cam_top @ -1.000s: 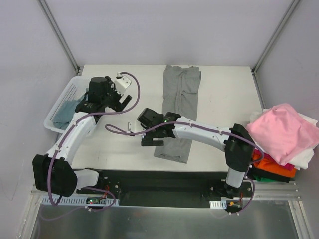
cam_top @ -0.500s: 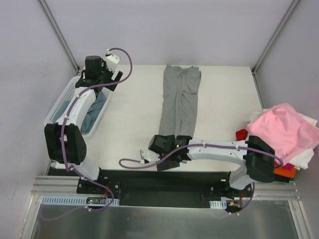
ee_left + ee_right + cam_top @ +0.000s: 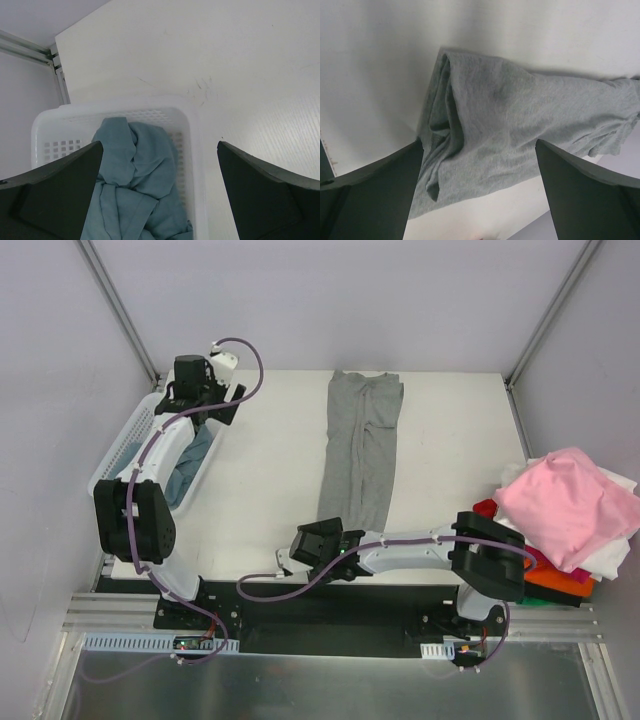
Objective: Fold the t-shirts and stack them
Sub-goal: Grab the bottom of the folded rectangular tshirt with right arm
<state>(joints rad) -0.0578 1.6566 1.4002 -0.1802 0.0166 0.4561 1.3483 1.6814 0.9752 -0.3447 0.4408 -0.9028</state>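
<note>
Near edge: the right gripper [image 3: 328, 543] sits low over the table [image 3: 265, 475], just at the near end of the grey tee [image 3: 360, 445]. Its fingers [image 3: 375, 192] are spread wide and released, with nothing between them. In the right wrist view the tee's end lies under the gap, flat on the table, with a raised fold ridge along its left side. Contact between fingers and cloth cannot be confirmed.

Middle: the grey tee is folded lengthwise into a long narrow strip. It runs from the near edge to the far edge of the table, slightly right of centre.

Right side: a pile of tees rests at the table's right edge. The pink tee [image 3: 565, 502] is on top, loosely heaped. The white tee [image 3: 612, 562] shows beneath it. The orange tee [image 3: 556, 582] shows at the pile's near side, and a bit of red tee [image 3: 486, 508] at its left.

Left side: the basket [image 3: 112, 462] stands along the table's left edge. The teal tee [image 3: 134, 167] lies crumpled inside it.

Far left: the left gripper [image 3: 159, 147] hangs above the basket's far end, well apart from the right gripper. Its fingers are fully spread and it carries nothing. The teal tee lies below, untouched.
</note>
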